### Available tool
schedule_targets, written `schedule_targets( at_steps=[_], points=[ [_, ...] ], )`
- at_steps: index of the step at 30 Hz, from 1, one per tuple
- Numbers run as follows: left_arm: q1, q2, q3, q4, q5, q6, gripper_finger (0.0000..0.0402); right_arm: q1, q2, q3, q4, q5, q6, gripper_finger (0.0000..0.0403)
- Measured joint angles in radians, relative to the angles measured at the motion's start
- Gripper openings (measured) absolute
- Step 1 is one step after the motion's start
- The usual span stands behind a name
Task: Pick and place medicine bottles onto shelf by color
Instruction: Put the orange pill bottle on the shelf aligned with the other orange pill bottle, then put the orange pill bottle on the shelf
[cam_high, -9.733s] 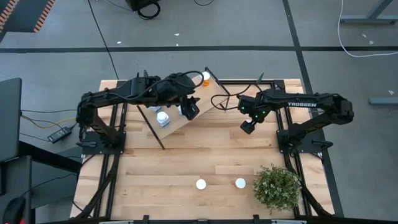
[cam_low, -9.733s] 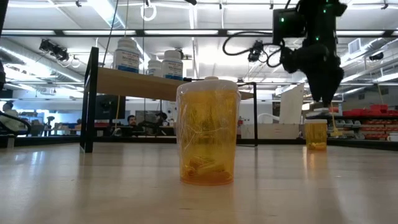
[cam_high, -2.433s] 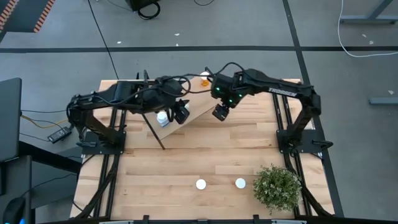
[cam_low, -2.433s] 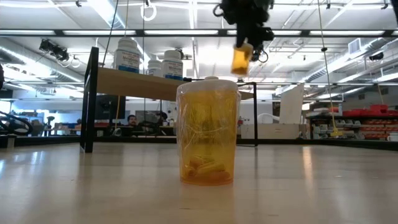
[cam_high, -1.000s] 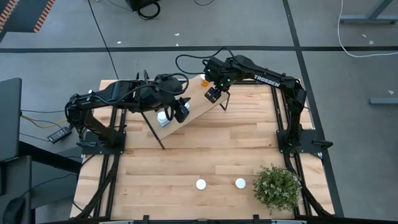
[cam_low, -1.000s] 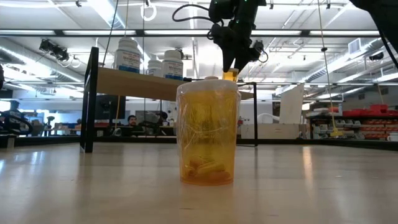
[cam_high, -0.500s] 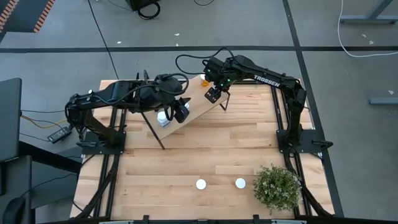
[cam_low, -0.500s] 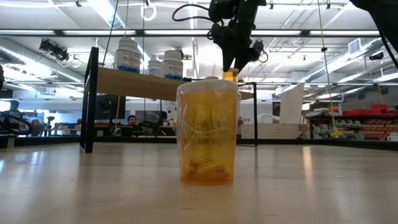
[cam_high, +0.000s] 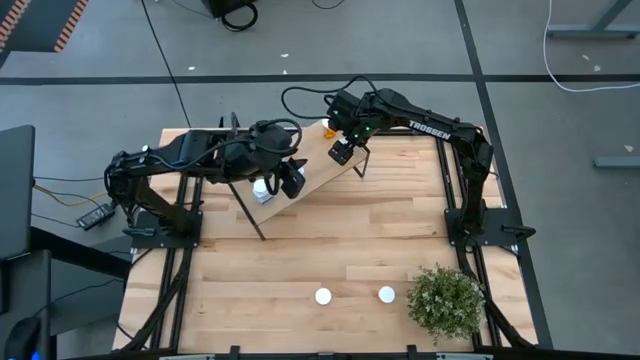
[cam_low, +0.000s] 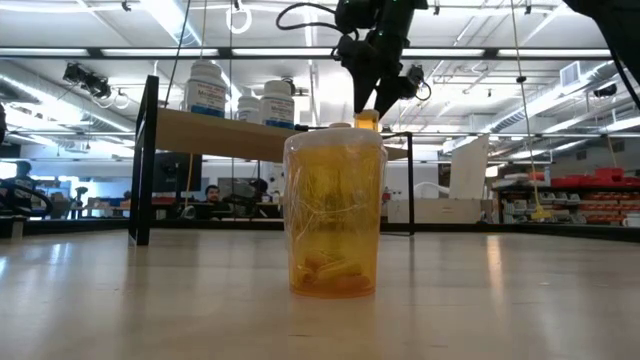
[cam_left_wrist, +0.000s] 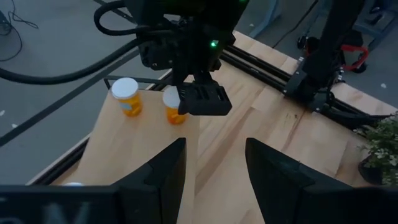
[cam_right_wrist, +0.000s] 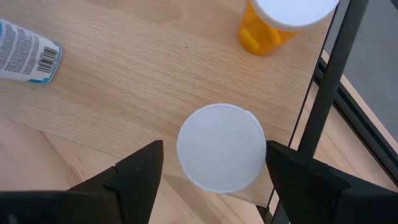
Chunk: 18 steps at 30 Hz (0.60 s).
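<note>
The shelf (cam_high: 300, 175) is a slanted light-wood board at the table's far side. My right gripper (cam_right_wrist: 217, 180) hangs over its far right end, open, with one finger on either side of an orange bottle's white cap (cam_right_wrist: 221, 146). That bottle stands on the board. A second orange bottle (cam_right_wrist: 273, 22) stands on the board just beyond it. White bottles (cam_low: 205, 88) (cam_low: 277, 102) stand toward the shelf's left end. My left gripper (cam_left_wrist: 214, 165) hovers open above the shelf's left part, near a white bottle (cam_high: 262, 188), with nothing between its fingers.
Two white-capped bottles (cam_high: 323, 296) (cam_high: 386, 294) stand near the table's front edge; one shows large and orange in the low view (cam_low: 335, 210). A green potted plant (cam_high: 445, 302) stands at the front right. The shelf's black frame post (cam_right_wrist: 326, 93) runs close beside my right gripper.
My right gripper is now less widely open around the orange bottle at the shelf's far right end. The bottle stays standing on the board. My right arm has shifted its place.
</note>
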Motion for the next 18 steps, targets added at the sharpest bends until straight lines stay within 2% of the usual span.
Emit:
schedule_targets(
  at_steps=[5, 11, 16, 18],
  points=[
    [-0.011, 0.000, 0.000, -0.021, 0.038, 0.001, 0.0172, 0.000, -0.034, 0.014, 0.001, 0.000, -0.004, 0.0288],
    [-0.015, 0.006, -0.001, -0.049, 0.241, 0.026, 0.0172, 0.019, -0.129, 0.022, -0.082, -0.046, 0.005, 0.0288],
    [-0.053, 0.029, -0.001, -0.051, 0.428, 0.131, 0.0172, 0.095, -0.246, 0.015, -0.156, -0.073, -0.024, 0.0288],
    [-0.085, 0.050, -0.001, -0.046, 0.470, 0.160, 0.0172, 0.136, -0.295, 0.015, -0.168, -0.084, -0.030, 0.0288]
  ],
)
